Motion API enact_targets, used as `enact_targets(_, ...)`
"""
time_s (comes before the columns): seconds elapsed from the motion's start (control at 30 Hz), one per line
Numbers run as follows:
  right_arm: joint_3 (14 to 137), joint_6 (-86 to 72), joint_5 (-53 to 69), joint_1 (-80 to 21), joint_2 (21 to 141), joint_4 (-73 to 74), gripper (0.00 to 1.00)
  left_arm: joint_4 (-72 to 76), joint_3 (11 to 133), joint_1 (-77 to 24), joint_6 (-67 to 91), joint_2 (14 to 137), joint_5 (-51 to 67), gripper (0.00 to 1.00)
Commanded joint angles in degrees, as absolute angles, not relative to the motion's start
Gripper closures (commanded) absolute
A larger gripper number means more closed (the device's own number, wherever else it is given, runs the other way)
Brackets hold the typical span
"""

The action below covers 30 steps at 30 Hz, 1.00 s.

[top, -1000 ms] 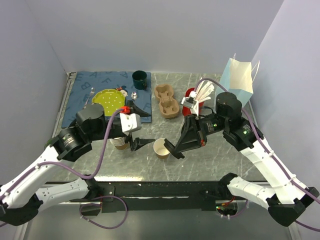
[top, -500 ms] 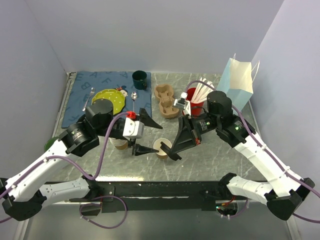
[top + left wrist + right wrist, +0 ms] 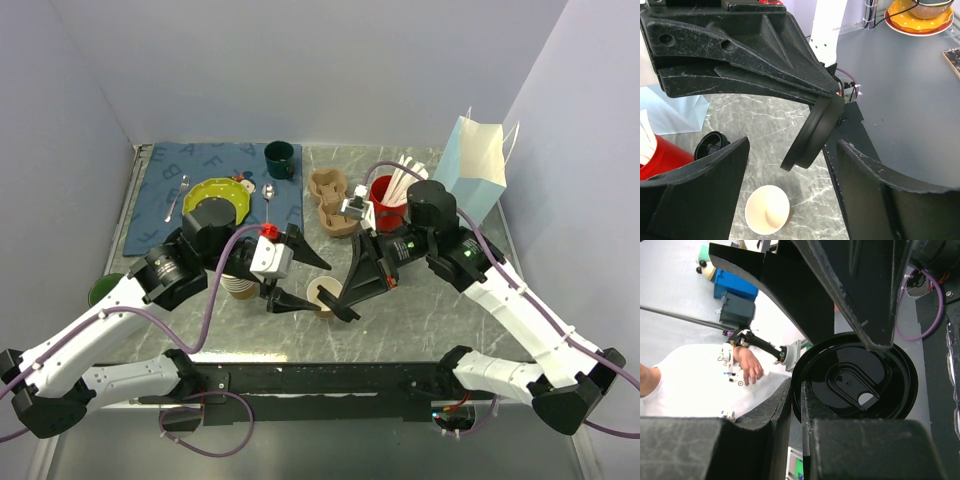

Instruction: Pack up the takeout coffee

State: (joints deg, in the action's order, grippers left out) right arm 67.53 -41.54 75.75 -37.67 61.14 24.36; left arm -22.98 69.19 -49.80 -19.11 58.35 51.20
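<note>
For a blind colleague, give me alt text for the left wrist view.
The right gripper pinches a tilted black lid by its rim, over a lidless paper cup on the marble table. The left gripper, fingers open, frames the view.

Lidless paper cup (image 3: 321,298) near-centre on marble table (image 3: 440,305). Left gripper (image 3: 316,281) jaws spread wide at its left side; right gripper (image 3: 341,303) angled down at its right. Pulp cup carrier (image 3: 332,203) beyond; pale blue paper bag (image 3: 472,165) far right
</note>
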Motion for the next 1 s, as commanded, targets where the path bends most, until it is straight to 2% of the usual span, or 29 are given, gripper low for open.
enact_targets(0.0, 70.4, -42.9, 77.0, -38.2, 61.2, 21.0, 0.89, -17.2, 67.8, -50.0, -16.5, 58.5, 53.2, 0.27)
enact_targets(0.3, 68.1, -47.1, 77.3, -38.2, 60.4, 15.0, 0.89, -17.1, 66.3, -50.0, -15.7, 58.3, 54.5, 0.46)
enact_targets(0.33, 67.9, -47.4, 77.3, -38.2, 60.6, 14.5, 0.89, -16.9, 66.2, -50.0, -15.5, 58.0, 54.5, 0.51)
enact_targets(0.47, 67.8, -48.3, 77.4, -38.3, 61.1, 13.1, 0.86, -15.7, 65.4, -50.0, -13.8, 57.1, 53.7, 0.61)
enact_targets(0.6, 68.9, -48.9, 77.1, -38.2, 62.0, 12.8, 0.74, -14.9, 64.8, -50.0, -10.9, 56.5, 51.9, 0.70)
enact_targets(0.73, 71.4, -48.9, 73.6, -36.9, 62.8, 14.9, 0.57, -8.8, 62.8, -50.0, -2.8, 54.4, 46.4, 0.78)
enact_targets(0.8, 74.3, -48.8, 70.3, -35.0, 62.5, 18.6, 0.45, -7.3, 61.8, -50.0, 4.2, 53.8, 41.9, 0.78)
enact_targets(0.87, 76.9, -49.0, 64.4, -31.0, 61.6, 22.8, 0.40, -4.7, 60.4, -50.0, 10.7, 52.9, 36.8, 0.77)
enact_targets(0.9, 77.9, -48.9, 59.8, -29.5, 60.7, 24.8, 0.39, -3.4, 59.7, -50.0, 13.0, 52.1, 35.5, 0.82)
enact_targets(0.93, 79.0, -48.5, 56.7, -26.3, 60.2, 27.1, 0.38, -0.6, 58.9, -50.0, 15.1, 51.6, 34.2, 0.82)
enact_targets(0.97, 81.6, -46.7, 53.8, -25.2, 59.9, 33.6, 0.38, 1.2, 57.2, -49.9, 19.7, 51.1, 31.7, 0.80)
